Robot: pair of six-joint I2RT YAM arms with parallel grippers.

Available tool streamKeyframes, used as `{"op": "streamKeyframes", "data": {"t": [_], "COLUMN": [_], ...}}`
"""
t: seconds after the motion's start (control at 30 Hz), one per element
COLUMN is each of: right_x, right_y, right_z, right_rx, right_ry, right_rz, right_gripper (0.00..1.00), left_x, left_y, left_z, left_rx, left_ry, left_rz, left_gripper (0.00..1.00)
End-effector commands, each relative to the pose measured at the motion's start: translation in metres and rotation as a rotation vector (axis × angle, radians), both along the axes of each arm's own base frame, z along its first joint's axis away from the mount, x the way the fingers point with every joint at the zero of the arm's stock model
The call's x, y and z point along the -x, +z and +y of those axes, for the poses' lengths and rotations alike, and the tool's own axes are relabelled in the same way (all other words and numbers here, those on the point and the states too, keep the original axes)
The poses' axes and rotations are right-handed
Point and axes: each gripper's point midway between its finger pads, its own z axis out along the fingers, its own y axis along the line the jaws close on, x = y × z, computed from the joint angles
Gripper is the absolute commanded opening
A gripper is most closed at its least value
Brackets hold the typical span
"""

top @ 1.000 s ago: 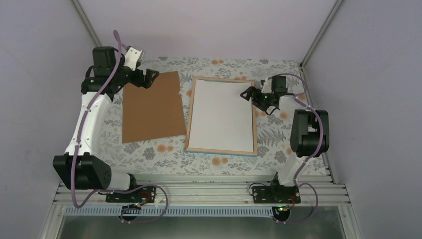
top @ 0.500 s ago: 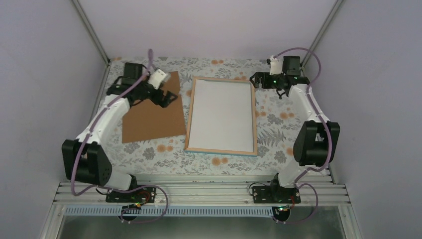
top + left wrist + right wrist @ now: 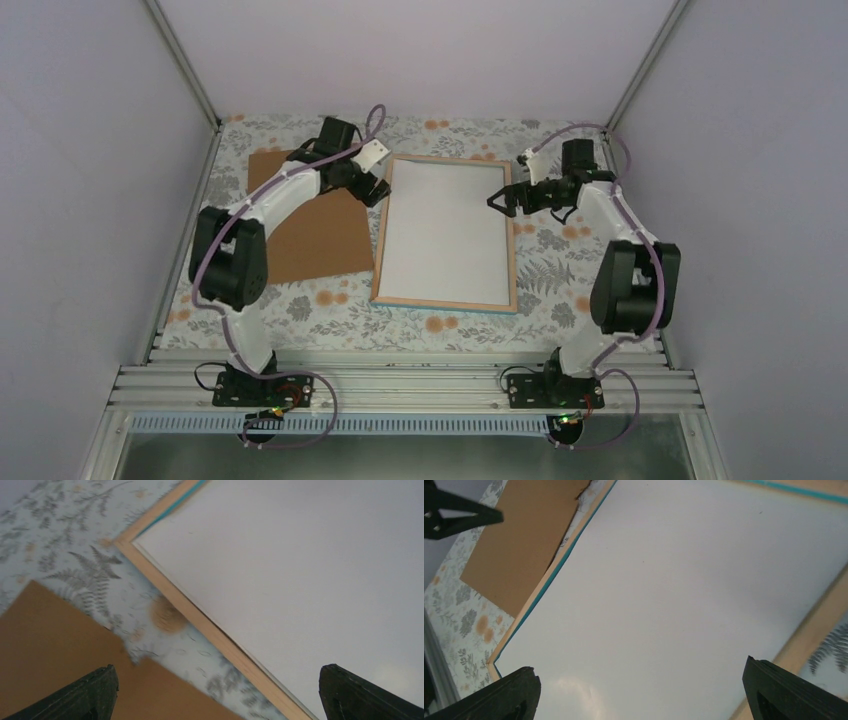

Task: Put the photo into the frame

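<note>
Frame [image 3: 445, 303] lies back up on the floral cloth [image 3: 330, 305], pale wood showing, with the photo [image 3: 445, 230] inside it, white side up. Just left lies a brown backing board [image 3: 310, 240]. Farther back, the left gripper [image 3: 380, 193] hovers at the far-left corner, jaws apart. The right gripper [image 3: 498, 203], also spread wide, is at the far right edge.

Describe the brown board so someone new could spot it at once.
On the flowered table, look left of the wooden frame holding a white sheet. The brown board lies flat there, partly under the left arm. It is the only plain brown sheet, with no rim.
</note>
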Motion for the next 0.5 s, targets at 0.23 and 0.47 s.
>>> {"op": "streamKeyframes", "data": {"t": [0.23, 0.47], "right_x": [-0.048, -0.055], "right_y": [-0.045, -0.072], "right_z": [0.007, 0.007], "right_rx": [-0.104, -0.117], "right_ry": [-0.016, -0.023], "right_rz": [0.055, 0.099], "right_gripper": [1.0, 1.0], "left_x": [-0.096, -0.131], "left_y": [-0.034, -0.058], "left_z": [-0.001, -0.014], "left_rx": [-0.109, -0.104], "left_ry": [0.14, 0.165], "left_rz": [-0.12, -0.102], "left_gripper": [1.0, 1.0]}}
